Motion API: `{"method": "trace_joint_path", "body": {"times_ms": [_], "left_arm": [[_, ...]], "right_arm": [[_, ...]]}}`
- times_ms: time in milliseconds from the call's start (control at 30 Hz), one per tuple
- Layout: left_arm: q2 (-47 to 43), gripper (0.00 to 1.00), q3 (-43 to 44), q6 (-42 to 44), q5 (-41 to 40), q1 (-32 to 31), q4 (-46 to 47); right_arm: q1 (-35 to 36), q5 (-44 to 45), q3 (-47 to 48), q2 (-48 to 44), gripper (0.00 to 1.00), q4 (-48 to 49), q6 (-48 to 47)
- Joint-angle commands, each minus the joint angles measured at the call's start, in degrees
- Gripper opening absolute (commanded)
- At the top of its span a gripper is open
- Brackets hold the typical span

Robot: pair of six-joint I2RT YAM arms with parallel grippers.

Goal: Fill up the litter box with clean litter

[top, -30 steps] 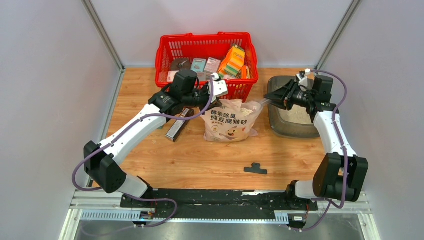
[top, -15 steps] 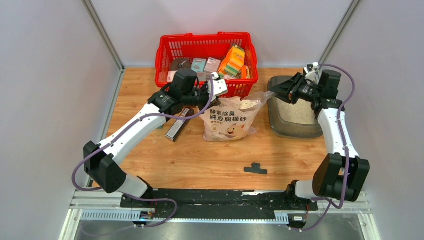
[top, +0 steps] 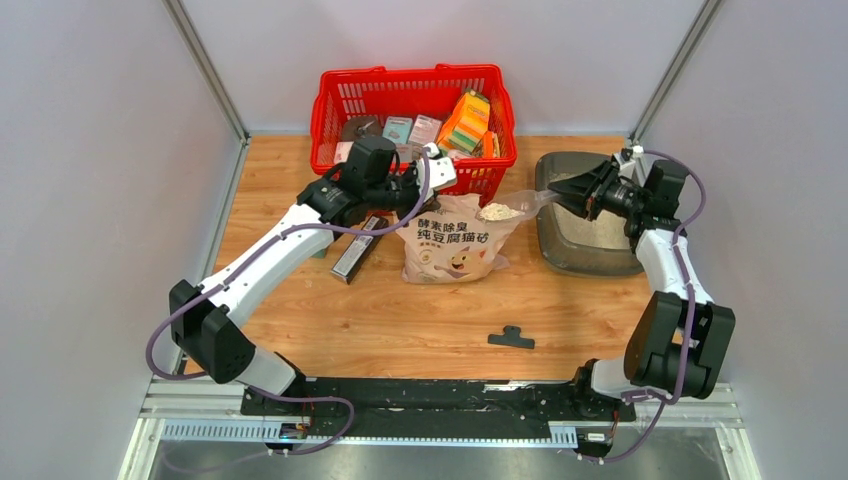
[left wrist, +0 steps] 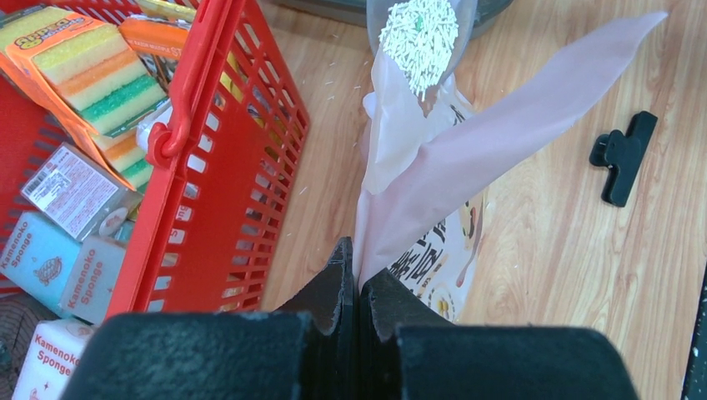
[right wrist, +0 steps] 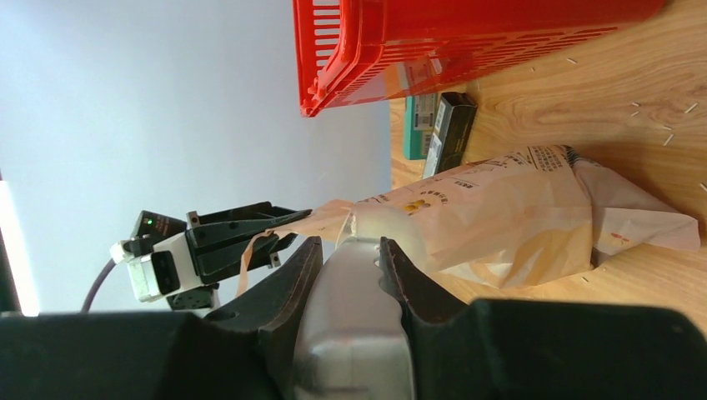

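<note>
The grey litter box (top: 590,255) lies at the right of the table, with pale granules inside it. A pinkish bag (top: 455,245) printed with a cat stands left of it. My left gripper (top: 420,195) (left wrist: 358,267) is shut on the bag's top edge and holds its mouth up. A clear scoop (top: 530,200) (right wrist: 354,275) has its handle between the shut fingers of my right gripper (top: 562,190) (right wrist: 352,246). Its bowl hangs over the bag's mouth, heaped with clean litter (top: 500,211) (left wrist: 419,37).
A red basket (top: 330,130) (left wrist: 225,150) of sponges and boxes stands behind the bag. A dark flat box (top: 355,250) lies to the bag's left. A black clip (top: 511,338) (left wrist: 621,158) rests in front of the bag. Stray granules dot the wood (right wrist: 659,125).
My right gripper has drawn back to the right, toward the litter box, lifting the scoop out of the bag with a load of litter. The left gripper has kept its hold.
</note>
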Motion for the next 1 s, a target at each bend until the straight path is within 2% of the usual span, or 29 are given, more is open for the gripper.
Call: {"method": "trace_joint_path", "body": {"times_ms": [0,467,833,967], "left_arm": [[-1.34,0.0,5.08,1.25,-0.27,0.54,4.21],[0.85,0.0,7.63,2.48,-0.27,0.54,2.63],[1.29,0.0,7.9,2.39,-0.27,0.54,2.28],[1.29,0.0,8.16,2.65,-0.53,0.54,1.58]], "right_arm": [[-2.11,-4.85,-1.65,1.83,0.0,13.28,7.15],[-7.03,-8.02,-3.58,1.84,0.0,20.24,12.87],[-20.91,-9.17,-2.35,6.58,0.0,24.8,15.25],[-28.02,-4.79,-2.79,9.57,0.0,25.34,12.88]]}}
